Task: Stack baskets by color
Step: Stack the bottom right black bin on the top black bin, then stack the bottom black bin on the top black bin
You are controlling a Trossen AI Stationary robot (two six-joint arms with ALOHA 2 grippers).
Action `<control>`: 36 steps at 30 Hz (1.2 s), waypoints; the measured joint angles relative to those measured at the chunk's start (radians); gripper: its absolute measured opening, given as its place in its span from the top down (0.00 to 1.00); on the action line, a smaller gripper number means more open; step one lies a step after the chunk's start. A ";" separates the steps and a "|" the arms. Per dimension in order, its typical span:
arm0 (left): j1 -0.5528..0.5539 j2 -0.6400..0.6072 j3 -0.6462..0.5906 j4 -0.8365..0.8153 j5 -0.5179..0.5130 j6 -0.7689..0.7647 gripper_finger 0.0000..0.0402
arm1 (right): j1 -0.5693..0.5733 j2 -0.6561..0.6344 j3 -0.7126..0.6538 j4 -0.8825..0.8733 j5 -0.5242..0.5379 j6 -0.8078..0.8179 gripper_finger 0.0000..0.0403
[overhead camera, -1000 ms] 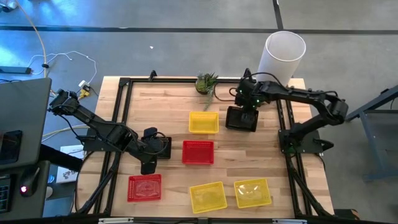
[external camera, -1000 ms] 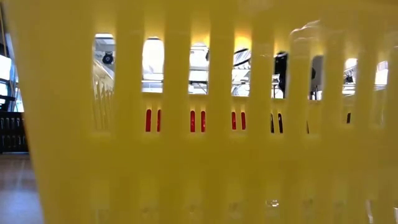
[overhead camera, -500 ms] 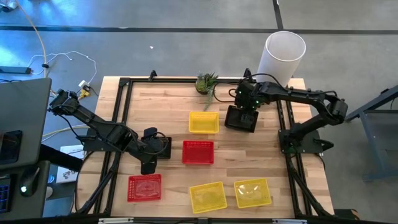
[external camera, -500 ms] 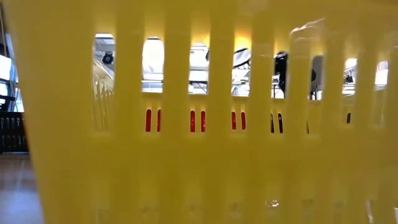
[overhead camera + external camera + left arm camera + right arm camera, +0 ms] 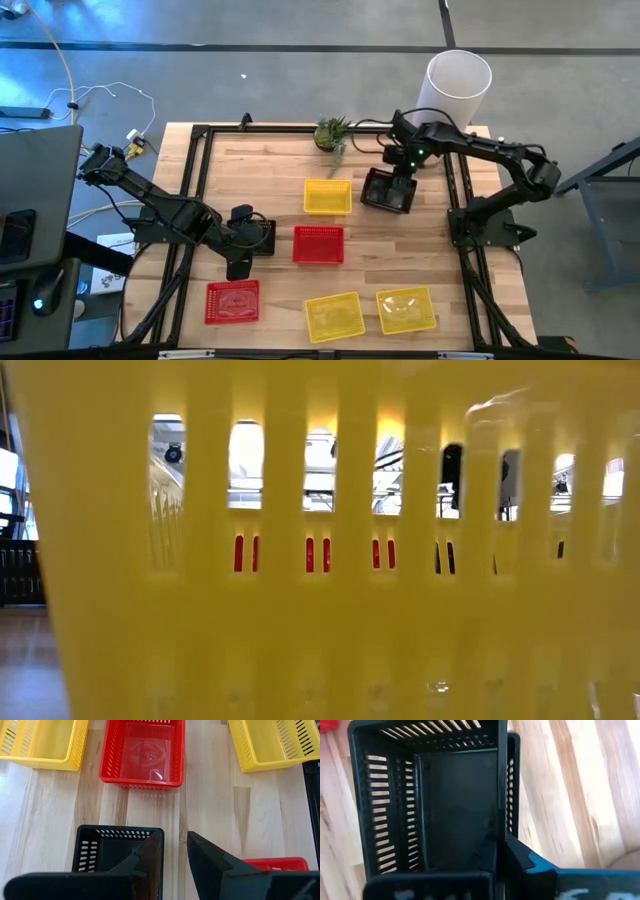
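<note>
My right gripper [image 5: 496, 847] [image 5: 401, 172] is shut on a black basket [image 5: 445, 805] [image 5: 388, 191] at the table's far right. Beside it a yellow basket [image 5: 327, 196] lies flat on the wood. My left gripper [image 5: 175, 847] [image 5: 248, 238] stands open at the left over another black basket [image 5: 110, 852]. One finger is above the inside of that basket, the other outside its wall, with bare wood showing between wall and outer finger. A red basket [image 5: 144, 751] [image 5: 318, 244] lies just beyond it. My right gripper pinches one side wall of the black basket at its rim [image 5: 499, 822], one finger inside the basket and one outside. The fingers come from above, slanting down. The basket stays mouth up; whether its bottom is off the wood I cannot tell.
A red basket [image 5: 232, 301] and two yellow baskets [image 5: 334, 315] [image 5: 406, 309] lie along the near edge. A small green plant [image 5: 332, 132] and a tall white cylinder [image 5: 458, 88] stand at the far edge. A yellow basket wall [image 5: 300, 620] fills the low view.
My right hand has swung a little toward the table's right edge and turned about its fingers, which stay at the black basket. The basket has turned slightly on the spot. My left arm has kept still.
</note>
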 joint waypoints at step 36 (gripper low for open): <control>0.000 0.000 0.000 -0.001 0.000 0.000 0.79 | -0.025 -0.048 -0.047 -0.017 0.023 0.126 0.73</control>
